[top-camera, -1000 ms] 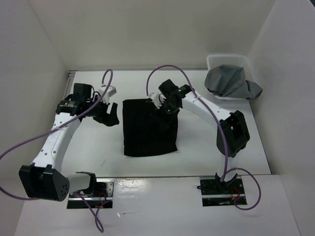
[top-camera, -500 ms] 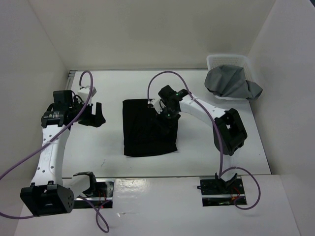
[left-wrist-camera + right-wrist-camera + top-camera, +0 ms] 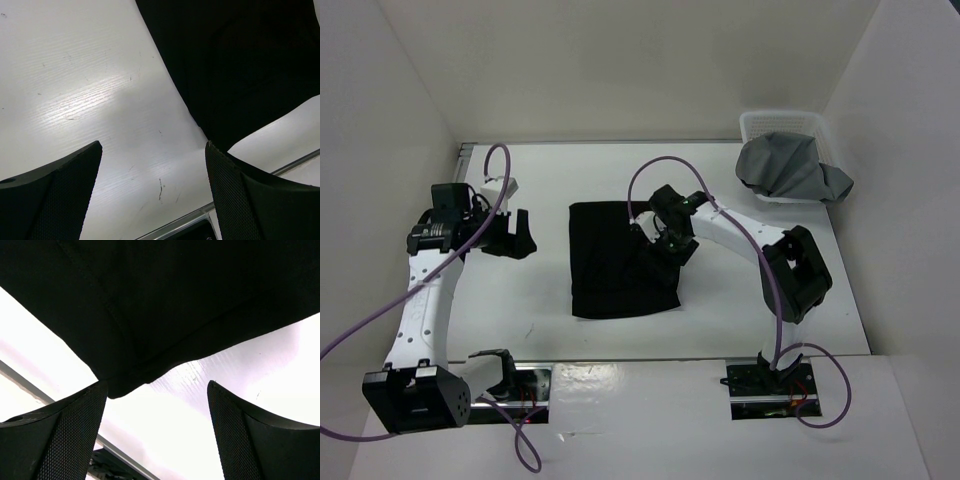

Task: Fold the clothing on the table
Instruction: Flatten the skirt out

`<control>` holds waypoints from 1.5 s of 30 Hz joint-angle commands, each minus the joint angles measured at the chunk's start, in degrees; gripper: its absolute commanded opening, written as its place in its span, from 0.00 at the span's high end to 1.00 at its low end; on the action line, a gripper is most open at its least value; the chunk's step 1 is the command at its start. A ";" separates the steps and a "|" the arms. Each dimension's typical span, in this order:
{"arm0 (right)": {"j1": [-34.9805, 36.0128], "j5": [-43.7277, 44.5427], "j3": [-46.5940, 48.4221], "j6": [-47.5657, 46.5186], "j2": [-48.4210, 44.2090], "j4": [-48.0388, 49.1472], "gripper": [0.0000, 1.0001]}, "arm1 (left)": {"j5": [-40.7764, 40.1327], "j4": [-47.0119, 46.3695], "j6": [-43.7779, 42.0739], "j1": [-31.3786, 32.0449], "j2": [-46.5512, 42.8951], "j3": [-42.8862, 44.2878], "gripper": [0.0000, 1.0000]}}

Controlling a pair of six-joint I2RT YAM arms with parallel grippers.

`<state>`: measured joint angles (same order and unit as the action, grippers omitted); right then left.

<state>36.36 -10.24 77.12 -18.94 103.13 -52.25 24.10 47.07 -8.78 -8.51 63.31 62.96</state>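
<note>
The black clothing (image 3: 620, 262) lies flat as a folded rectangle in the middle of the white table (image 3: 520, 300). My left gripper (image 3: 515, 240) hovers open over bare table to its left, apart from it. In the left wrist view the left gripper (image 3: 155, 192) has nothing between its fingers, and the clothing (image 3: 240, 65) lies ahead at the upper right. My right gripper (image 3: 665, 252) hangs open above the clothing's right part. In the right wrist view the right gripper (image 3: 155, 435) is empty, with a corner of the clothing (image 3: 175, 300) just beyond the fingertips.
A white mesh basket (image 3: 756, 124) stands at the back right with a grey cloth (image 3: 790, 170) spilling over it. White walls enclose the table on three sides. A metal rail (image 3: 195, 216) runs along the near edge by the arm bases.
My left arm has drawn back to the left, away from the clothing, and its jaws have widened a little. The right gripper has slid slightly nearer over the clothing's right part.
</note>
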 commanded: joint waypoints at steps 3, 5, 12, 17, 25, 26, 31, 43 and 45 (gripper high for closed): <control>-0.06 -2.67 1.09 0.31 -2.76 0.48 0.17 | 1.83 -1.01 -0.28 -0.36 0.06 -0.12 0.10; -0.06 -2.68 1.63 0.31 -2.15 -0.05 0.17 | 1.83 -1.01 -0.28 -0.36 0.06 -0.12 0.10; 2.13 1.00 0.05 2.15 0.57 2.41 0.17 | 1.83 -1.54 -0.28 -0.36 0.06 -0.12 0.10; 4.50 9.00 -0.48 5.40 3.30 5.66 0.17 | 1.83 -1.54 -0.28 -0.36 0.06 -0.12 0.10; 4.51 16.74 -5.92 8.03 4.09 7.25 0.17 | 1.30 -1.54 -0.28 -0.36 0.06 -0.64 0.10; 4.51 16.74 -6.54 8.04 3.49 7.25 0.17 | 1.30 -1.54 -0.28 -0.36 0.06 -0.64 0.10; 4.51 22.27 -9.88 8.04 -0.56 7.78 0.17 | 1.30 -1.54 -0.28 -0.36 0.06 -0.64 0.10; 3.47 14.04 -3.40 5.51 -5.22 2.53 0.17 | 1.83 -1.54 -0.80 -0.36 0.06 -0.64 0.10; 0.65 8.61 3.17 4.27 -5.22 0.14 0.17 | 1.83 -0.93 -1.33 -0.36 0.06 -0.04 0.10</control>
<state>39.72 5.26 70.85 -12.60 102.67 -49.47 24.34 46.33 -8.88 -8.51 63.55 62.46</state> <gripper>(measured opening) 0.833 0.898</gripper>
